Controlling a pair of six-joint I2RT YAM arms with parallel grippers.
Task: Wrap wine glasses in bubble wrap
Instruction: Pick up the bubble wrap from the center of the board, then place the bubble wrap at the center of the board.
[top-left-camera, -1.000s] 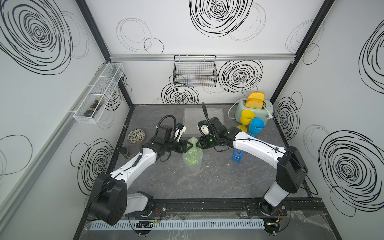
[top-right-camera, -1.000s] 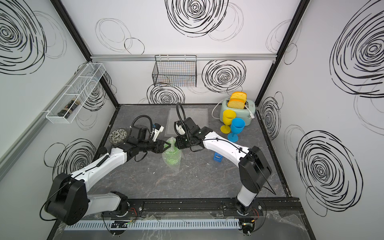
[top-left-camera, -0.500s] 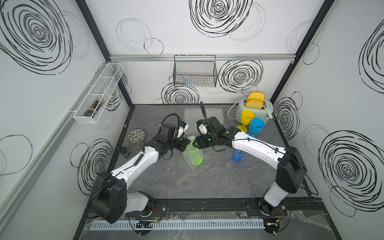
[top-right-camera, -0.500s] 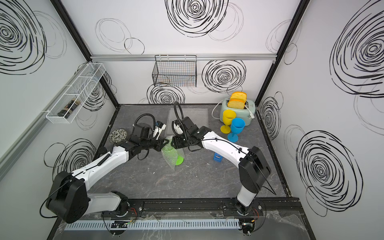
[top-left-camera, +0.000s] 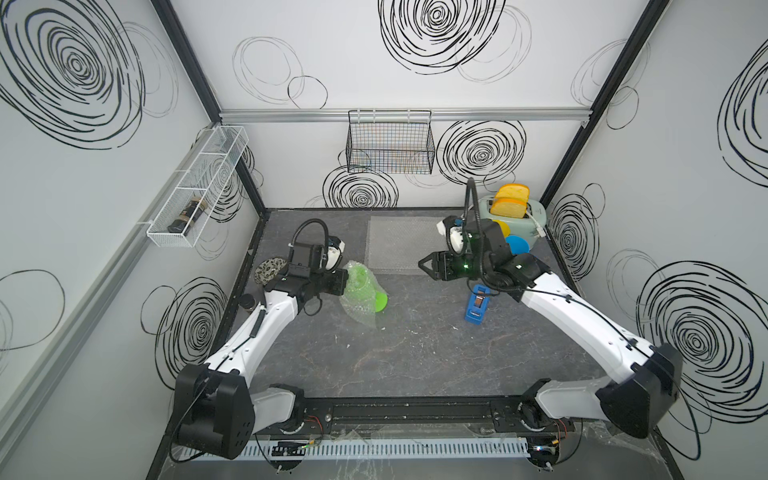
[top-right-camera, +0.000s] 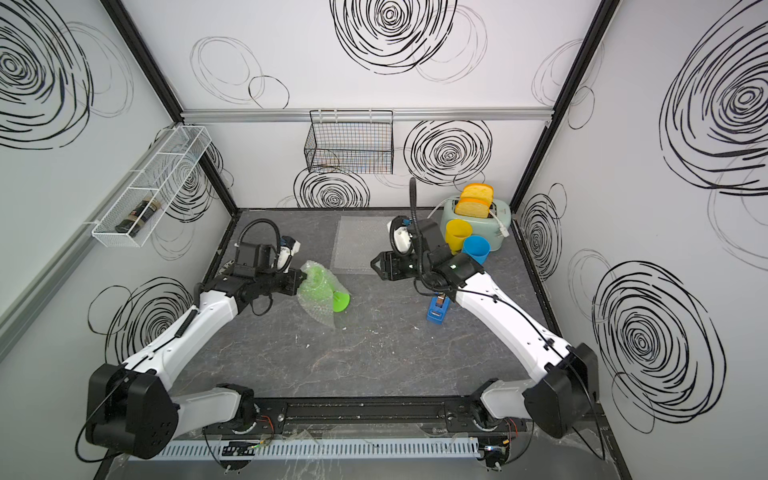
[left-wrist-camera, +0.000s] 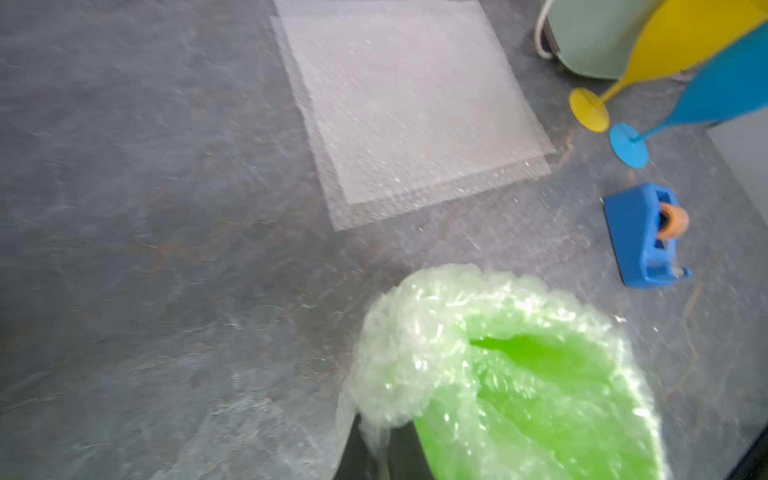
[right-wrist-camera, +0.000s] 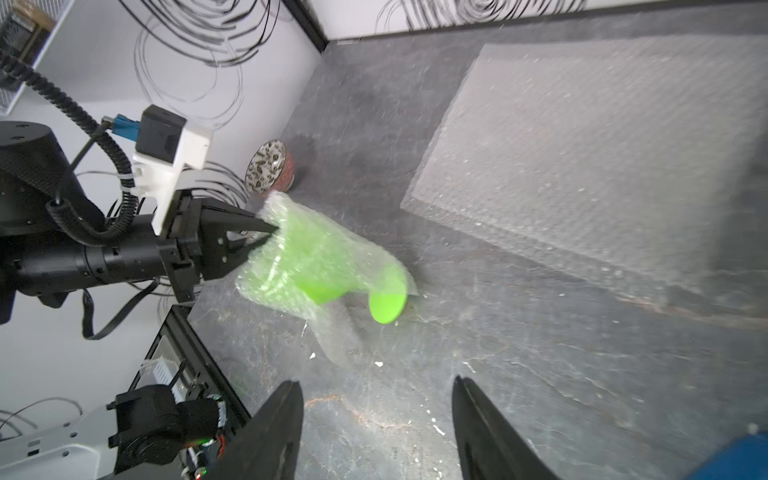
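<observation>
The lime green wine glass (top-left-camera: 362, 286) (top-right-camera: 319, 286) lies tilted with its foot (right-wrist-camera: 386, 307) low over the table, loosely rolled in bubble wrap (right-wrist-camera: 307, 253). My left gripper (top-left-camera: 345, 283) (right-wrist-camera: 270, 235) is shut on the bubble wrap at the glass's rim (left-wrist-camera: 457, 374). My right gripper (top-left-camera: 420, 263) (right-wrist-camera: 376, 382) stands open and empty, well to the right of the glass. Flat bubble wrap sheets (top-left-camera: 395, 245) (left-wrist-camera: 407, 108) lie at the back middle. The yellow glass (top-right-camera: 457, 232) and the blue glass (top-right-camera: 477, 247) stand upright by the toaster.
A blue tape dispenser (top-left-camera: 477, 305) (left-wrist-camera: 640, 237) sits under my right arm. A toaster (top-right-camera: 478, 208) with bread stands in the back right corner. A patterned bowl (top-left-camera: 270, 269) (right-wrist-camera: 270, 166) and a small dark jar (top-left-camera: 248, 302) sit at the left edge.
My left gripper shut on the wrap at the rim and pulled the green glass over to the left. My right gripper opened and drew back to the right.
</observation>
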